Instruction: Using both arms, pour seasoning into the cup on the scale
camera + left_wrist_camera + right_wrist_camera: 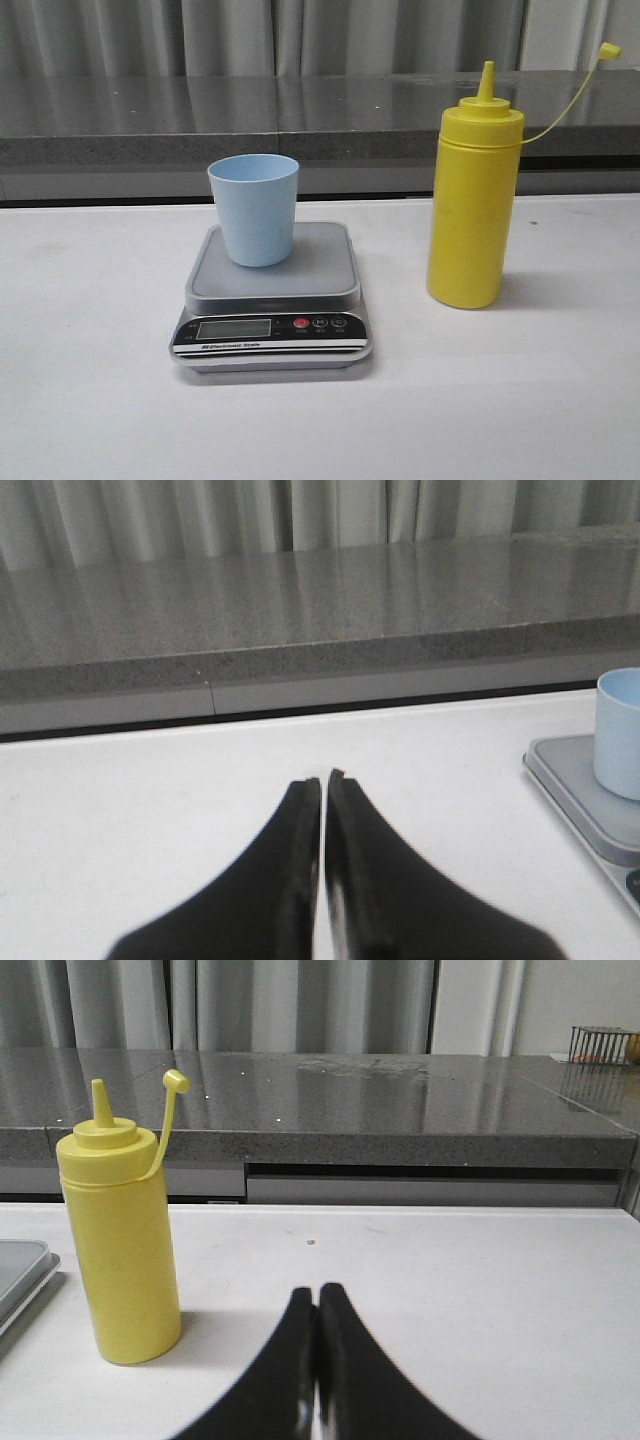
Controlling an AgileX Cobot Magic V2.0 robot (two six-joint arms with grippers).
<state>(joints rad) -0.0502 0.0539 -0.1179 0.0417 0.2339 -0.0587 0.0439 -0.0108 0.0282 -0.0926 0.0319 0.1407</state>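
Observation:
The pale blue cup (254, 208) stands upright on the silver-grey scale (272, 300) in the middle of the white table. The yellow seasoning bottle (472, 210) stands upright to the right of the scale, its cap off and hanging on its tether (575, 88). Neither arm shows in the front view. My left gripper (325, 778) is shut and empty, well above the table, with the cup (620, 730) and scale (585, 790) off to its side. My right gripper (317, 1292) is shut and empty, with the bottle (120, 1250) standing apart from it.
A dark grey stone counter (300, 115) with grey curtains behind runs along the table's far edge. A small wire basket (603, 1044) sits on that counter in the right wrist view. The white table (100, 400) surrounds the scale and bottle.

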